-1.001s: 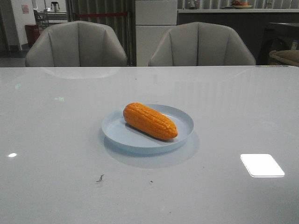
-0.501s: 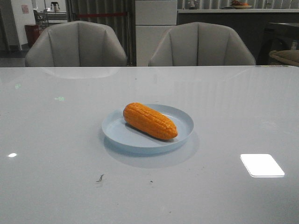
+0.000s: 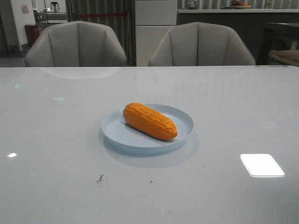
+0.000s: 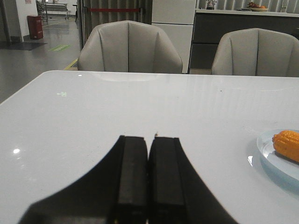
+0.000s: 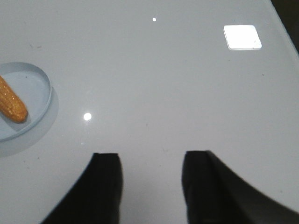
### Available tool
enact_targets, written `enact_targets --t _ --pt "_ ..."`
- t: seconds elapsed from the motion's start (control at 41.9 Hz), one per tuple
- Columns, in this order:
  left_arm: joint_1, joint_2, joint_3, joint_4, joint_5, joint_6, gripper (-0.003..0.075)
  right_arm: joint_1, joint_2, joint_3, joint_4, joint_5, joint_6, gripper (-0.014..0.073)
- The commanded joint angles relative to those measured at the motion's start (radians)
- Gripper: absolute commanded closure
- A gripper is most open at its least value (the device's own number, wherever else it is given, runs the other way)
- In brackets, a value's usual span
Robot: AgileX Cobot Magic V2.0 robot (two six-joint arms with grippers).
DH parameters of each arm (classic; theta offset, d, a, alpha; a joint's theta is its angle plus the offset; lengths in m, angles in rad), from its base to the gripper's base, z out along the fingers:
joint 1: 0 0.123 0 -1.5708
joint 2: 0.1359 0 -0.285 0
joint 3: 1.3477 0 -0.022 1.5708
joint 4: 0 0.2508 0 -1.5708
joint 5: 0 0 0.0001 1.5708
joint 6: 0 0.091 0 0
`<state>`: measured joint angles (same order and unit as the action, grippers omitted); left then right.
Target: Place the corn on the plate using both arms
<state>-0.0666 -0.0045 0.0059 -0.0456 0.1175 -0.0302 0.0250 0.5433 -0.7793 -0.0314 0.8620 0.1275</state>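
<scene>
The orange corn (image 3: 150,121) lies slantwise on the pale blue plate (image 3: 117,133) at the middle of the table. Neither gripper shows in the front view. In the left wrist view my left gripper (image 4: 149,139) is shut and empty over bare table, with the plate's edge (image 4: 267,156) and the corn's end (image 4: 287,144) off to one side. In the right wrist view my right gripper (image 5: 150,156) is open and empty above the table, apart from the plate (image 5: 43,100) and the corn (image 5: 11,103).
The glossy white table (image 3: 56,140) carries bright light reflections (image 3: 261,164) and a few small dark specks (image 3: 100,178). Two grey chairs (image 3: 77,45) stand behind its far edge.
</scene>
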Motion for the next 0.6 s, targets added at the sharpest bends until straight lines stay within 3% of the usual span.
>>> enact_targets --t 0.0,0.095,0.358,0.572 --pt "0.001 0.020 0.002 -0.012 -0.080 -0.003 0.0631 -0.015 -0.031 0.059 0.012 -0.227 0.000 0.0384" --pt "0.001 0.020 0.002 -0.012 -0.080 -0.003 0.0631 -0.038 -0.073 0.161 0.047 -0.384 -0.008 0.0550" --pt "0.001 0.020 0.002 -0.012 -0.080 -0.003 0.0631 -0.069 -0.195 0.503 0.140 -0.849 -0.152 0.0537" --pt "0.001 0.020 0.002 -0.012 -0.080 -0.003 0.0631 -0.057 -0.442 0.737 0.138 -1.019 -0.168 0.0537"
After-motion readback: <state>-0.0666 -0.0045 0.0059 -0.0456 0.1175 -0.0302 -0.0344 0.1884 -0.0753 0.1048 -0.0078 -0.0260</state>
